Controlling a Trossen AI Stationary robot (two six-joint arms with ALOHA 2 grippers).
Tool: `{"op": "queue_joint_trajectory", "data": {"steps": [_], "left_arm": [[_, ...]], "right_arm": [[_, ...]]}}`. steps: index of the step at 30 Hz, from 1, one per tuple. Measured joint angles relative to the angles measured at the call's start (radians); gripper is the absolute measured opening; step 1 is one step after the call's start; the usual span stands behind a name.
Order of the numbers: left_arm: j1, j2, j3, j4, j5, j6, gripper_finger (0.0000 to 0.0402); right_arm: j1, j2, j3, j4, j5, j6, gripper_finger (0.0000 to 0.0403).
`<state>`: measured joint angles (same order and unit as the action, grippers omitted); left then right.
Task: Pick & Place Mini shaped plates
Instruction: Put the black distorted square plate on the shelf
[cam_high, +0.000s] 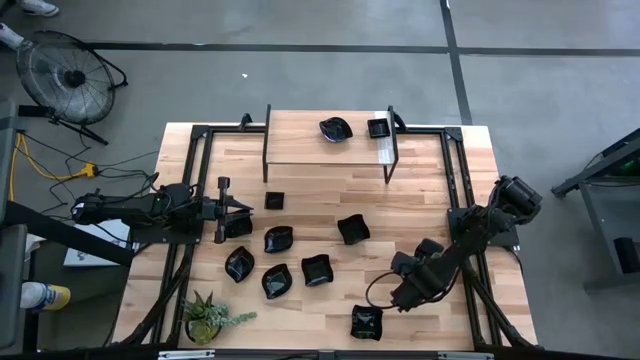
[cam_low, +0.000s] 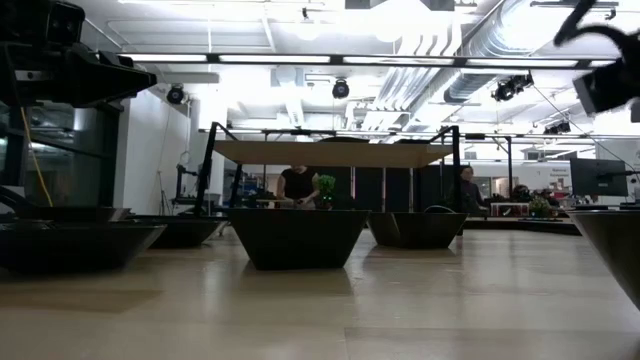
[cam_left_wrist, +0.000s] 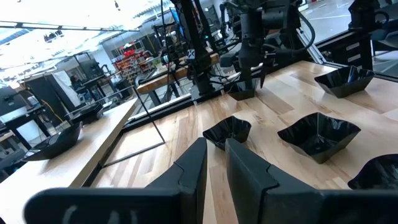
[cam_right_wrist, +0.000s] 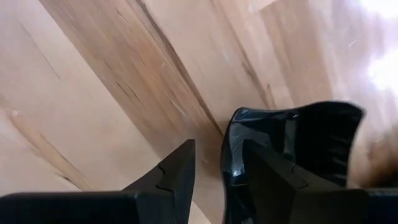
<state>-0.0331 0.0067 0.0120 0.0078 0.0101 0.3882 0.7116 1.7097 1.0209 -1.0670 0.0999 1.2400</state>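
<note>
Jaws of the right gripper (cam_right_wrist: 217, 152) stand apart astride the raised rim of a glossy black, wavy-edged mini plate (cam_right_wrist: 298, 137). One finger is over the plate's hollow and the other outside, with bare wood showing in the gap. That placement suits a pinch on the thin upturned wall, the only part of so shallow a dish that gives a hold. I cannot tell whether the inner finger already touches it. This plate sits near the front edge of the pale, planked wooden bench (cam_high: 420, 200), apart from the rest.

Across the bench, the left gripper (cam_left_wrist: 214, 149) waits raised with its jaws nearly together, only a narrow slit between them and nothing held. It sits beside the cluster of other black mini shaped plates (cam_high: 279, 239) mid-bench. These are small, hard and shiny, some square, some leaf-like with crimped edges, and probably slippery.

At the back, two more plates (cam_high: 335, 129) rest on a raised wooden shelf with thin black metal legs (cam_high: 300, 140), probably the place target.
</note>
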Motion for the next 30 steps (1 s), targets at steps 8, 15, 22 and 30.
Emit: {"op": "queue_joint_trajectory", "data": {"steps": [8, 15, 22, 30], "left_arm": [[0.0, 0.0, 0.0, 0.0, 0.0, 0.0, 0.0056], [0.0, 0.0, 0.0, 0.0, 0.0, 0.0, 0.0056], [0.0, 0.0, 0.0, 0.0, 0.0, 0.0, 0.0056], [0.0, 0.0, 0.0, 0.0, 0.0, 0.0, 0.0056]], "right_arm": [[-0.011, -0.002, -0.033, 0.055, -0.032, -0.006, 0.0129], [-0.011, -0.038, -0.033, 0.034, -0.019, 0.006, 0.0129], [-0.011, -0.047, -0.037, 0.026, -0.016, 0.01, 0.0119], [-0.019, -0.047, -0.038, 0.028, -0.028, 0.009, 0.0065]]}}
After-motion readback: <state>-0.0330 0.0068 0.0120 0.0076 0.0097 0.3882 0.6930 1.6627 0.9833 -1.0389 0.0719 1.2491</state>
